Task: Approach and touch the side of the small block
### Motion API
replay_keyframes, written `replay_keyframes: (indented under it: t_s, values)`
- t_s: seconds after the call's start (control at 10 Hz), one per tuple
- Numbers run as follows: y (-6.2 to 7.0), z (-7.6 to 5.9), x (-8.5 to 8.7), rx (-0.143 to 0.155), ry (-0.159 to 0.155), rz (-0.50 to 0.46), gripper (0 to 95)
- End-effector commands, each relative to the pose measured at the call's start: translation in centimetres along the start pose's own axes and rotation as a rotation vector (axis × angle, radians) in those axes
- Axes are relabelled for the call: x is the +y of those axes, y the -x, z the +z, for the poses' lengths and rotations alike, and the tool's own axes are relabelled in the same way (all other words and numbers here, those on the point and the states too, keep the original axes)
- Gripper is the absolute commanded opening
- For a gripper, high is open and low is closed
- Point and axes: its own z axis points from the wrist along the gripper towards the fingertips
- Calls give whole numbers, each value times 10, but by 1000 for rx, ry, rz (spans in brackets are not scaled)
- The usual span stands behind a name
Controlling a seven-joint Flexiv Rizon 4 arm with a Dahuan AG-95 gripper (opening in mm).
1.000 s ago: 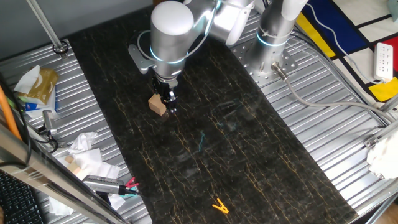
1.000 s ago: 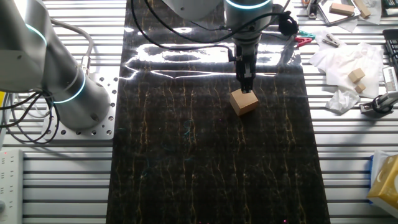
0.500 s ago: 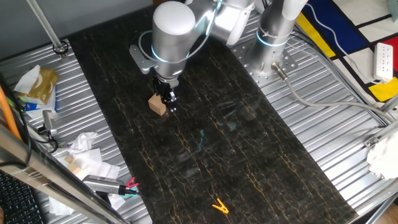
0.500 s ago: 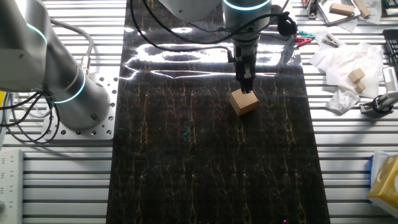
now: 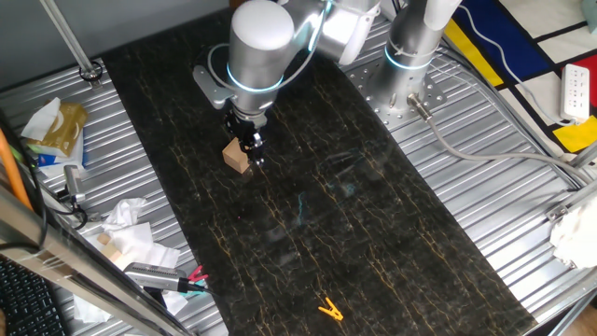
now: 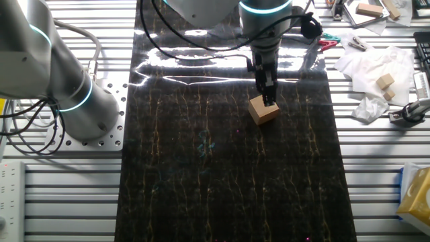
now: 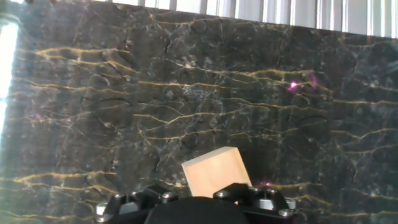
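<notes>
The small block (image 5: 237,157) is a plain light-brown wooden cube on the dark veined mat (image 5: 354,224). It also shows in the other fixed view (image 6: 264,111) and low in the hand view (image 7: 214,172). My gripper (image 5: 254,155) points straight down with its fingers together, its tip above the block and not touching it. In the other fixed view the gripper (image 6: 270,101) hovers over the block's top. In the hand view only the gripper's dark body (image 7: 193,210) shows at the bottom edge, with the block right in front of it.
A yellow-orange clip (image 5: 328,309) lies at the mat's near end. Crumpled paper with tiny pale blocks (image 6: 376,84) and small tools lie on the ribbed metal table beside the mat. The arm's base (image 5: 410,56) stands at the mat's other side.
The gripper has moved a little at the same height, its tip still above the block. The block has not visibly moved.
</notes>
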Motion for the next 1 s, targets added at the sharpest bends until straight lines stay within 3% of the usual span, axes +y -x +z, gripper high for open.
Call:
replay_keyframes:
  t_s: [0.1, 0.5, 0.8, 1.0]
  values:
    - [0, 7, -1, -13, -14, -10, 950]
    - [-1, 17, -3, -23, -49, -39, 950]
    - [0, 17, -5, -25, -122, -91, 950]
    - [0, 17, -6, -29, -142, -107, 950]
